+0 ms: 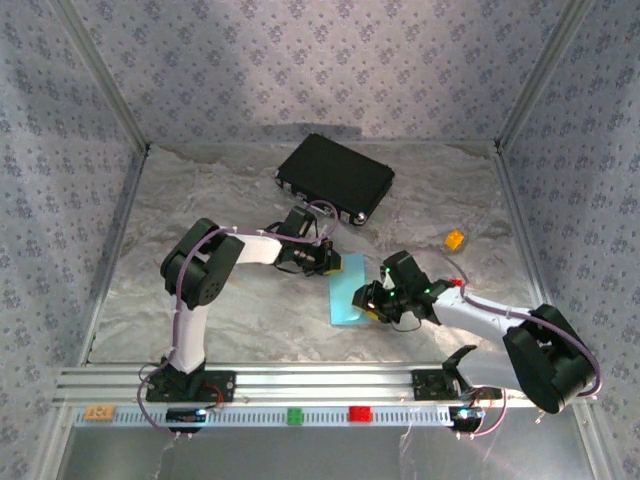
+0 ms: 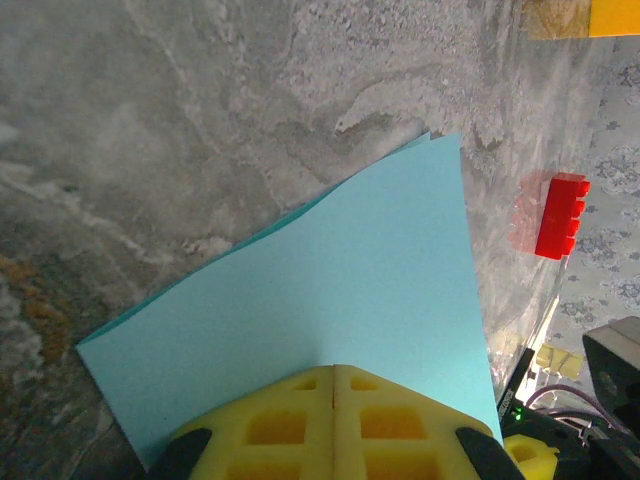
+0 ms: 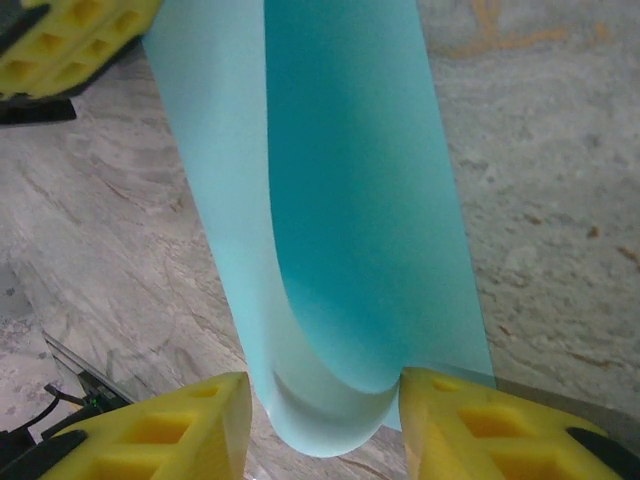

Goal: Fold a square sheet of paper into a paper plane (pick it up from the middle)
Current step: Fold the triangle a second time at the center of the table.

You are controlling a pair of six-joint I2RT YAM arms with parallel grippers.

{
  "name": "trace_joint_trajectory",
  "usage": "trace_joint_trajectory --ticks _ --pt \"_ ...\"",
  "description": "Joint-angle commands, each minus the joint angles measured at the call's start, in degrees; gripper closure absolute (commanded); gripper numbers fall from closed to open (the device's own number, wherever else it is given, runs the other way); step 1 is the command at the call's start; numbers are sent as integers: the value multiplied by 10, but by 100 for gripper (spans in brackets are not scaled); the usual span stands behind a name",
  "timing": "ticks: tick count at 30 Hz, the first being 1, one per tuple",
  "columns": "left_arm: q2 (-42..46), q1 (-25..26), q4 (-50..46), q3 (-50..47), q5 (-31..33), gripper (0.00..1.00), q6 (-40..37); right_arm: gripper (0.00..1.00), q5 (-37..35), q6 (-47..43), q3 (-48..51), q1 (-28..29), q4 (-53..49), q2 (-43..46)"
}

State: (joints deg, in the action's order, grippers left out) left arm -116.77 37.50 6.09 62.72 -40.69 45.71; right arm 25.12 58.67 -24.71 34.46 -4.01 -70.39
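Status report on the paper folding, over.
Left tool shut, tips on the blue sheet. Right tool open, straddling its curled-over fold. Black case, yellow block well apart.

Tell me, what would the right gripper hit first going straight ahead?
The right gripper would likely meet the curled bend of the thin light blue paper sheet, directly in front of it.

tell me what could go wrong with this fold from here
1. The paper is a round, uncreased loop between the right gripper's spread fingers; squeezing off-line could set a crooked crease.
2. In the left wrist view a sliver of the lower layer peeks past the top one; creasing now may lock that mismatch in.
3. The shut left gripper steadies one end only; a tug could slide the paper away.
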Motion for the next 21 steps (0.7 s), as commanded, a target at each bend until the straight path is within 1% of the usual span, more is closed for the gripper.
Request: trace_joint_trajectory --ticks 1,5,11,13,16,21 --pt "-9 0 -39 -5 17 98 -4 54 18 -25 -23 -16 22 -14" --pt "-9 0 -38 -6 17 98 -3 53 46 -45 -35 -39 45 -38" --pt "-7 1 -37 -5 17 97 -2 53 72 -73 -52 -56 60 -76" --pt "-6 0 -36 -5 16 97 -2 55 76 -77 -54 -62 61 -84" --pt "0 1 -29 -5 13 97 1 61 84 -77 -47 -73 69 -96" --pt "18 1 -19 -2 4 92 7 72 81 -79 -35 -79 73 -102"
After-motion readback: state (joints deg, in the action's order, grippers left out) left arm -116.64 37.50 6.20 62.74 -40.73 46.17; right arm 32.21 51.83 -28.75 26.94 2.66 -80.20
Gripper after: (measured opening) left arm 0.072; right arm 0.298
